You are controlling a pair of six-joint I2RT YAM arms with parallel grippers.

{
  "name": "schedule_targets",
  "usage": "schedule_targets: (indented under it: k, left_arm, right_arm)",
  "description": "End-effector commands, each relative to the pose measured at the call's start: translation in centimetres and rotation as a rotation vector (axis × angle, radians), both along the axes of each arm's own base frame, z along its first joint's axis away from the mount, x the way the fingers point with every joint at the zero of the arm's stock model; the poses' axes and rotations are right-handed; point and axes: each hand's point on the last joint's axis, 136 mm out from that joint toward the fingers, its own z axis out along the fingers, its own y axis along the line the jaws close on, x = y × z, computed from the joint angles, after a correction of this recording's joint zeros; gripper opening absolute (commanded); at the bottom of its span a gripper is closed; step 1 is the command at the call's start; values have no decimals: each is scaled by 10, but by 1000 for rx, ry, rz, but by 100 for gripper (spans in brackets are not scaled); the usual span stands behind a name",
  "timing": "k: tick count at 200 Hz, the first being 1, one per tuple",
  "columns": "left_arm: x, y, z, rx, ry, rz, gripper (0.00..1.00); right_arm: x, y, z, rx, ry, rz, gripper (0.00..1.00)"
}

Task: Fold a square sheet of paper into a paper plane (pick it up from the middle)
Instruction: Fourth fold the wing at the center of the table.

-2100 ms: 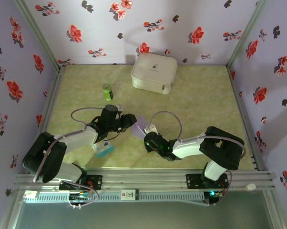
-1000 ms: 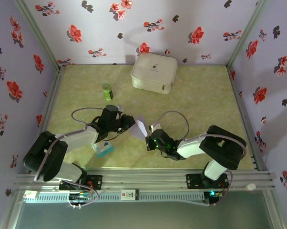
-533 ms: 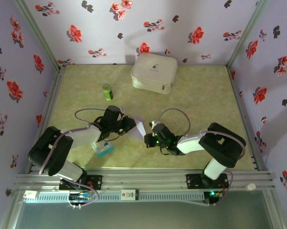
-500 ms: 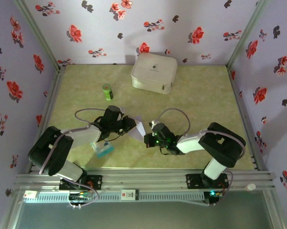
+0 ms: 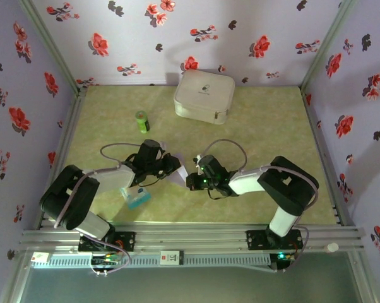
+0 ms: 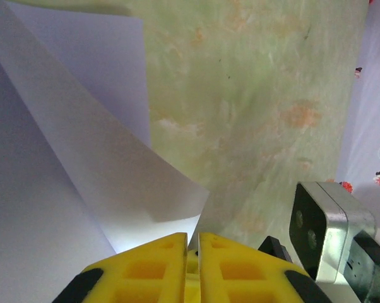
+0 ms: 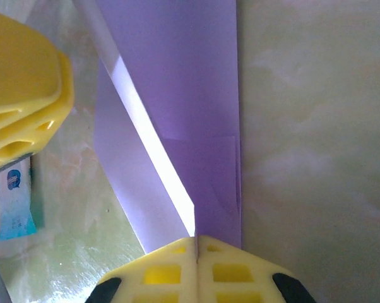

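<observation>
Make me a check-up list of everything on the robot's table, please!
Surface: mottled green tabletop, flat.
Job's things: pale lavender square sheet of paper, partly folded, held by the right arm.
Clutter: white zipped case at the back; small green bottle left of it; blue-and-white plastic packet beside the left arm.
Grippers: yellow left fingers closing on the paper; yellow right fingers shut on its edge.
Cables: grey cable loops, one arching over each arm.
Surroundings: lavender walls with red flowers; metal rail at the near edge.
</observation>
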Motion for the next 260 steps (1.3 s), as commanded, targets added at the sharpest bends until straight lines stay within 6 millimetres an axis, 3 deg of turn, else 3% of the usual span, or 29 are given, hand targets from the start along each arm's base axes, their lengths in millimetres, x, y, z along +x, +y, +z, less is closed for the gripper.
schedule_targets:
  k: [1, 79, 149, 260]
  left_arm:
    - [5, 1, -4, 27, -22, 3, 12]
    - [10, 7, -24, 72, 16, 23, 11]
    - [8, 24, -45, 149, 68, 67, 10]
    - [7, 31, -51, 170, 76, 88, 9]
  right_arm:
    - [-14, -8, -21, -53, 118, 8, 2]
    - [-16, -6, -22, -55, 174, 16, 2]
    - [-17, -3, -25, -40, 232, 23, 2]
    - [-20, -2, -30, -42, 299, 30, 4]
